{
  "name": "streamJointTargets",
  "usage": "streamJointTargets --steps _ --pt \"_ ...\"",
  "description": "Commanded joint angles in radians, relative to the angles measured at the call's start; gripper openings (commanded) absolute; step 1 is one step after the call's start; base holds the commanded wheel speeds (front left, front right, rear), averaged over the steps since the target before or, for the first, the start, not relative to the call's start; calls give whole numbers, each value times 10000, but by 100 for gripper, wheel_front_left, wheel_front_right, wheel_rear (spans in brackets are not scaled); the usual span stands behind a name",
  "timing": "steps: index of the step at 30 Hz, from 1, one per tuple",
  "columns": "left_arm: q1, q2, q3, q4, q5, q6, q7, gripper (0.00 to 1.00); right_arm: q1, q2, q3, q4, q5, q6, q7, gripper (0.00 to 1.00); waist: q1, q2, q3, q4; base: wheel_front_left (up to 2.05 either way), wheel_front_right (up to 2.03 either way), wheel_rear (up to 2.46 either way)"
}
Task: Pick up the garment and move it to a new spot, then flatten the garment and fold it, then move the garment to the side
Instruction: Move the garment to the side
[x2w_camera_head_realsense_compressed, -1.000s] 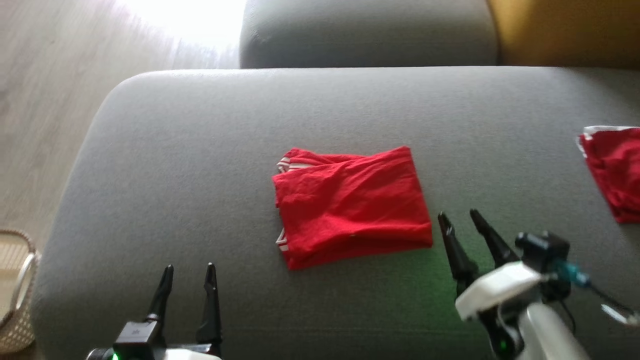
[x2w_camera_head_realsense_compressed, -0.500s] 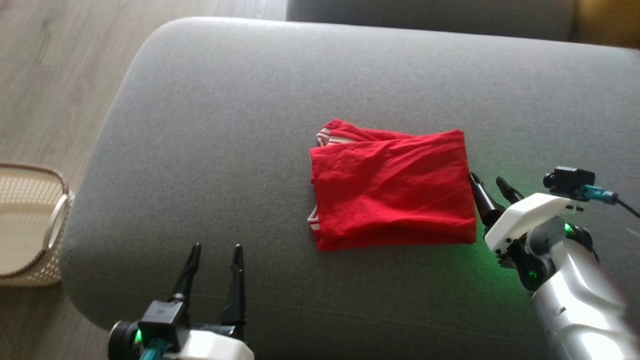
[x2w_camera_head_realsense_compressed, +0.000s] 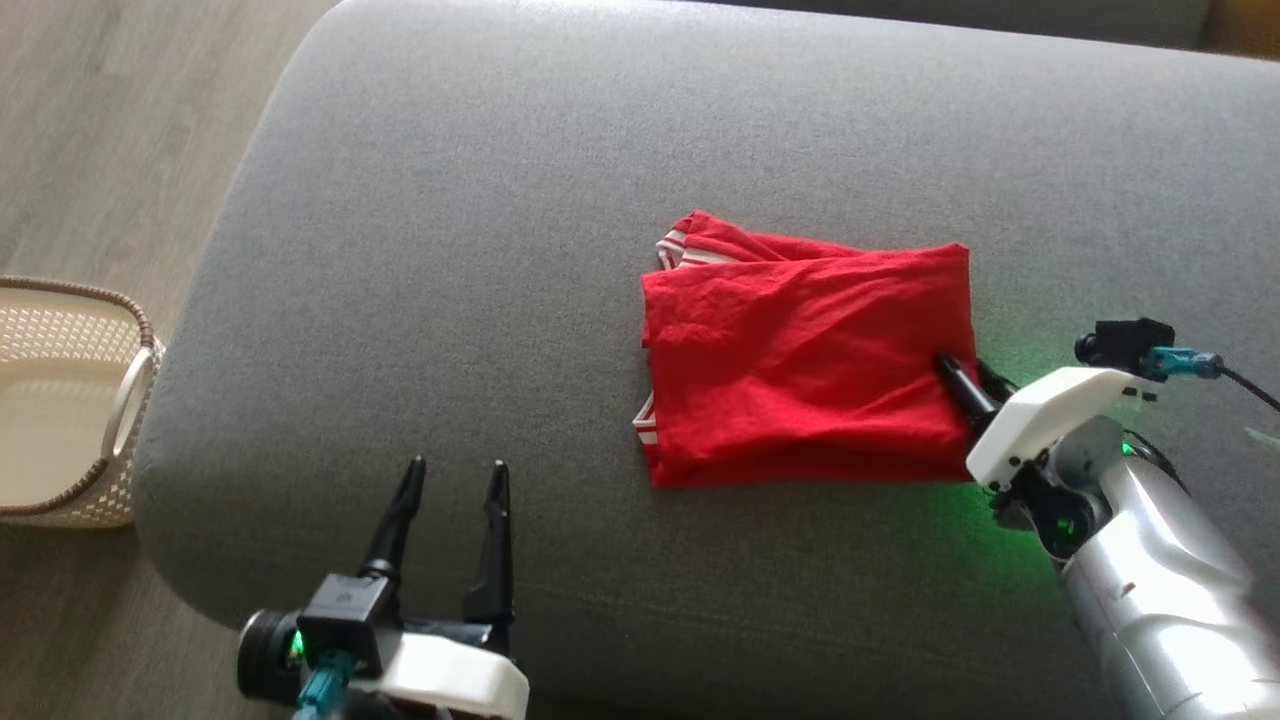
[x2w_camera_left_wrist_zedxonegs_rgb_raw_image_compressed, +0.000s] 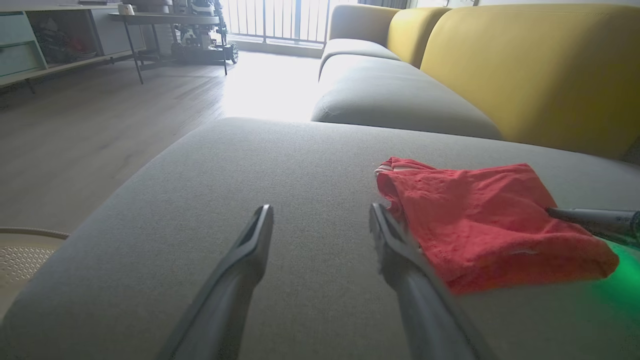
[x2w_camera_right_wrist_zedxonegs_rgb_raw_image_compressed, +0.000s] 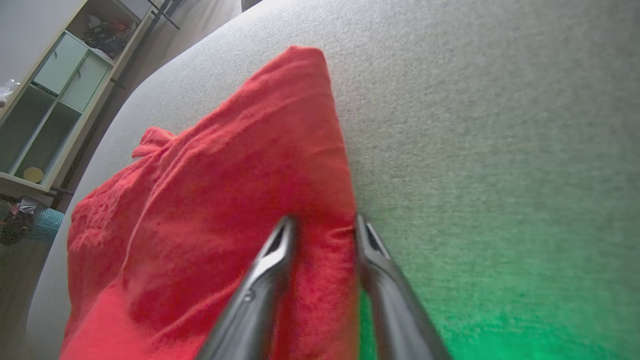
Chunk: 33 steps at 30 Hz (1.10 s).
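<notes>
one red garment (x2w_camera_head_realsense_compressed: 800, 370), left jaws released, right jaws astride its edge, grip unclear

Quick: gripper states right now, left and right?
Left gripper: open, holding nothing.
Right gripper: fingers astride the folded red fabric garment's edge, cloth between them; firm grip cannot be told.

The garment (x2w_camera_head_realsense_compressed: 805, 365) lies on the cushion (x2w_camera_head_realsense_compressed: 450, 250), basket (x2w_camera_head_realsense_compressed: 60, 400) leftward.
</notes>
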Motion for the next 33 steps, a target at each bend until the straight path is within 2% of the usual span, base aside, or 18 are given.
streamJointTargets --steps 1,8,16,23,33 --pt "-429 -73 254 -313 -64 59 -122 100 -321 -3 270 -137 71 -2 -22 0 -1 0 20 11 0 0 0" --pt "-523 -73 248 -362 -82 163 -122 100 -484 -447 974 -597 420 -2 -236 0 -1 0 201 -304 0 0 0" --pt "-717 -73 314 -371 64 126 -122 100 -1125 -1279 1716 -1395 417 -2 -328 0 -1 0 504 -1604 0 0 0" --pt "-1179 -74 452 -335 323 -34 -122 100 -1742 -2403 2087 -2304 324 -2 -178 0 -1 0 932 -2933 0 0 0" --pt "-1643 -9 578 -115 701 -326 -122 100 -2595 -3938 1887 -3358 44 -2 10 0 -1 0 1563 -4072 0 0 0"
